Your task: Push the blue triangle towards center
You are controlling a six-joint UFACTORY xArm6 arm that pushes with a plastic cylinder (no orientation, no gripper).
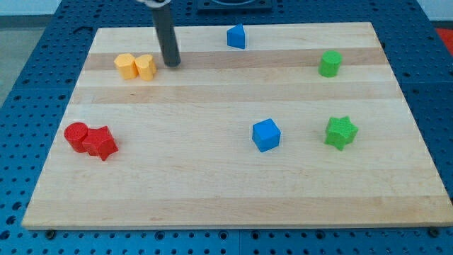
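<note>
The blue triangle [236,36] sits near the board's top edge, a little right of the middle. My tip [172,64] rests on the board at the upper left, well to the left of and slightly below the blue triangle. It stands just right of two yellow blocks [136,66] without clearly touching them. A blue cube [266,134] lies right of the board's centre.
A red cylinder [76,135] and a red star-like block [101,144] touch at the left edge. A green cylinder-like block [330,64] is at the upper right. A green star [340,132] is at the right. The wooden board [212,198] lies on a blue perforated table.
</note>
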